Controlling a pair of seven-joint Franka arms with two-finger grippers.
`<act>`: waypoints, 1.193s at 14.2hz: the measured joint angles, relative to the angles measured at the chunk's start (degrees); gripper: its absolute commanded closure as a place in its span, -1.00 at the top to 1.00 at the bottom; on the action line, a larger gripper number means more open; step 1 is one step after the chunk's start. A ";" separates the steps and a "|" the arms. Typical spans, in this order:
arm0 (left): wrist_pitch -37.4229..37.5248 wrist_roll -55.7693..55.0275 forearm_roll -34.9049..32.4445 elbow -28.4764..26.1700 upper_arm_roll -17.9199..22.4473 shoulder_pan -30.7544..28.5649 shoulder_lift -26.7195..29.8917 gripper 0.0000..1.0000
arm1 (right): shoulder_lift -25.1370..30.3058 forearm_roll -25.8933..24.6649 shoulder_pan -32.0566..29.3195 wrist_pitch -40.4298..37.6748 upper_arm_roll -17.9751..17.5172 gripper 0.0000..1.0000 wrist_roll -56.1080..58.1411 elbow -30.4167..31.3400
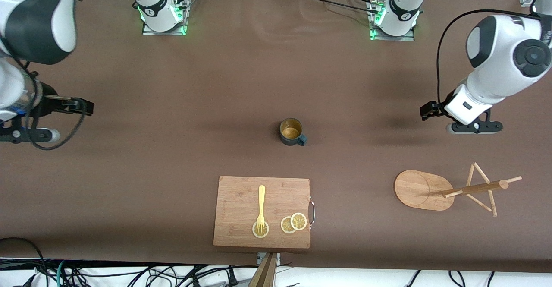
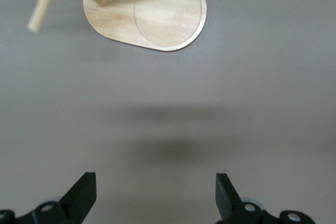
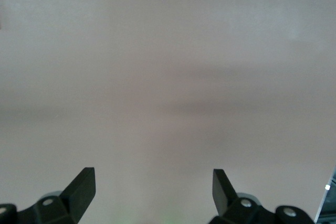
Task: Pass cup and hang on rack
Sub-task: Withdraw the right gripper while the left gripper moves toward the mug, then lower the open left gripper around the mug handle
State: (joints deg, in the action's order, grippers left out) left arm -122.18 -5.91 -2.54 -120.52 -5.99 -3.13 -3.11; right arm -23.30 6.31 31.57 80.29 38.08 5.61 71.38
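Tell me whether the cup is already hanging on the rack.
No. The cup stands upright on the table, apart from the rack, whose pegs are bare.

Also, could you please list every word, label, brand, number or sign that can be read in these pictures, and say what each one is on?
None: no text can be read in any view.
The cup, the rack, the cutting board and the table show no print.
Small dark marks on the arm bases are too small to read.
The left gripper and the right gripper bear no label.
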 measured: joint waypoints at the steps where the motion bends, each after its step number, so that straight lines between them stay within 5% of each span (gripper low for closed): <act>1: -3.62 0.01 0.00 -3.21 0.00 -0.24 0.75 1.00 | 0.29 2.49 -1.14 -0.44 0.14 0.97 1.17 0.55; 3: -10.17 1.14 0.00 -9.15 -0.01 -0.93 1.81 1.00 | 1.28 5.82 -5.31 -0.40 -1.61 0.97 3.21 2.57; 7: -16.01 10.02 4.74 -16.79 -0.22 -1.22 3.44 1.00 | 5.89 4.80 -16.96 3.28 -14.11 0.97 4.12 8.32; 13: -16.66 48.25 29.32 -20.37 -0.25 -2.71 3.69 1.00 | 16.56 -5.47 -30.93 9.18 -34.94 0.97 3.19 20.54; 17: -16.54 74.54 45.58 -21.21 -0.95 -3.21 -1.66 1.00 | 21.85 -6.22 -34.97 13.61 -38.08 0.98 3.08 28.13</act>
State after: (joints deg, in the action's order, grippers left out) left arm -138.72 68.63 43.04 -141.73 -6.94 -6.34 -4.77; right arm -1.45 0.08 -3.39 93.90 0.00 8.69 99.51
